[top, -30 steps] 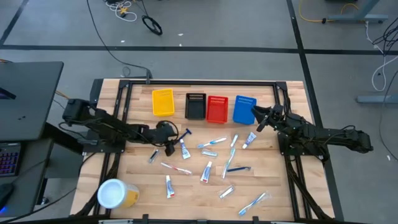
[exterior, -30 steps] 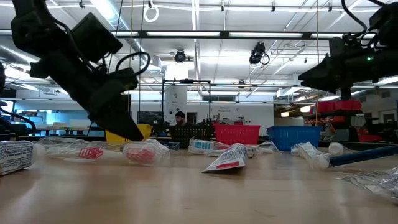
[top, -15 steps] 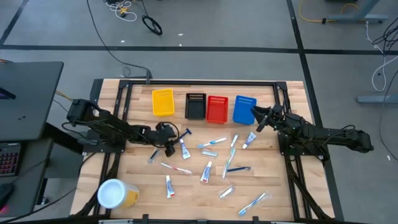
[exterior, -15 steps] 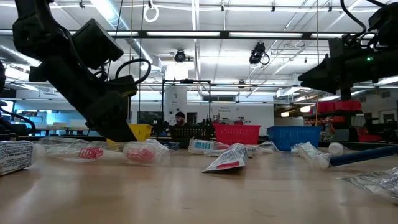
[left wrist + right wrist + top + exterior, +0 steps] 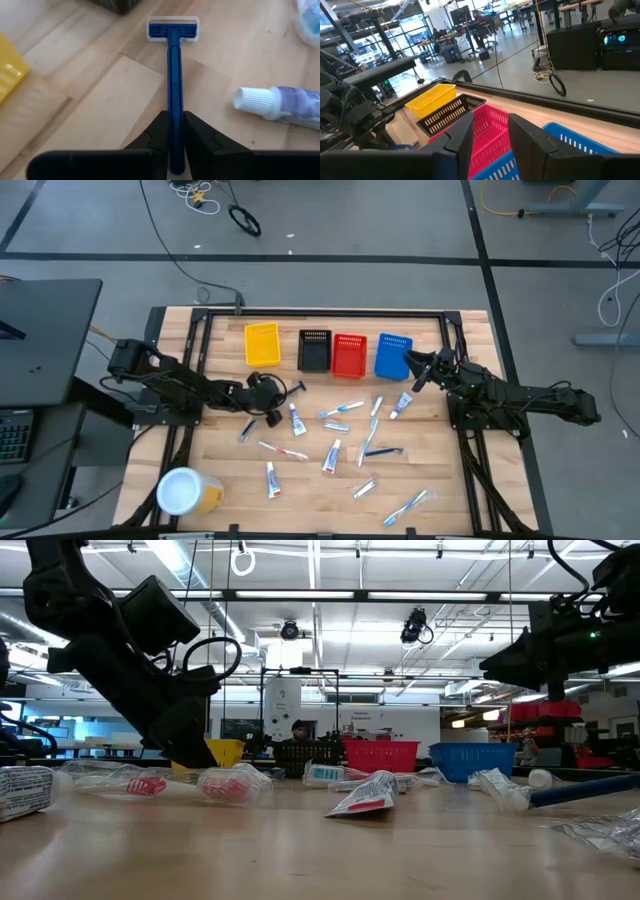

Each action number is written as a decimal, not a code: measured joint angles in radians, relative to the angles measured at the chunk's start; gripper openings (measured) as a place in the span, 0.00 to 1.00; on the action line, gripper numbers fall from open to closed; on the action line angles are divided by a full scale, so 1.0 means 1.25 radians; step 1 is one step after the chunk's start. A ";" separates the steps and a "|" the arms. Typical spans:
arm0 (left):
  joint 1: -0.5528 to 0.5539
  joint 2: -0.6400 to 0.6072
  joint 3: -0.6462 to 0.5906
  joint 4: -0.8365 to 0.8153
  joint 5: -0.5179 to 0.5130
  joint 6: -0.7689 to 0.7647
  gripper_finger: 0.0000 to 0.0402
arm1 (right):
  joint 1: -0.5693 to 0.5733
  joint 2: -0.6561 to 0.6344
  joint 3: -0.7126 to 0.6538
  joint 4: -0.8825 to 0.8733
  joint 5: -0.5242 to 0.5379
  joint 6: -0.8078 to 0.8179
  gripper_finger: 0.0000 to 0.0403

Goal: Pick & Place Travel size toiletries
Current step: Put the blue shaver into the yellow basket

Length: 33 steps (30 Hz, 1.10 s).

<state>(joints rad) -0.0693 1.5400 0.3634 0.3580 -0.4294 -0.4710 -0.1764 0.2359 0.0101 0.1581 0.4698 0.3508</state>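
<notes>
Left jaws (image 5: 173,141) pinching razor (image 5: 173,85) — bare wood (image 5: 90,100) beside

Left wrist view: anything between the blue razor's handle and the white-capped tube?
Nothing. Left wrist view shows only bare wood between the blue plastic razor and the white-capped toothpaste tube.

Left hand (image 5: 175,137) low, fingers pinched together; right hand (image 5: 490,132) raised, spread.

Floor (image 5: 400,230): grey, dark seams, loose cables (image 5: 215,205).
Ceiling (image 5: 330,570): white trusses, strip lights.
Furniture: black desk (image 5: 40,340) left; desks (image 5: 560,5) beyond.
</notes>
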 joint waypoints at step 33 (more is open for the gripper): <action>0.046 -0.397 0.000 -0.271 -0.209 -0.041 0.15 | 0.000 0.000 0.000 0.000 0.000 0.000 0.32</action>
<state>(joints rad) -0.0118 1.0441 0.3630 0.0199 -0.6906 -0.5217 -0.1765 0.2363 0.0101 0.1585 0.4694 0.3511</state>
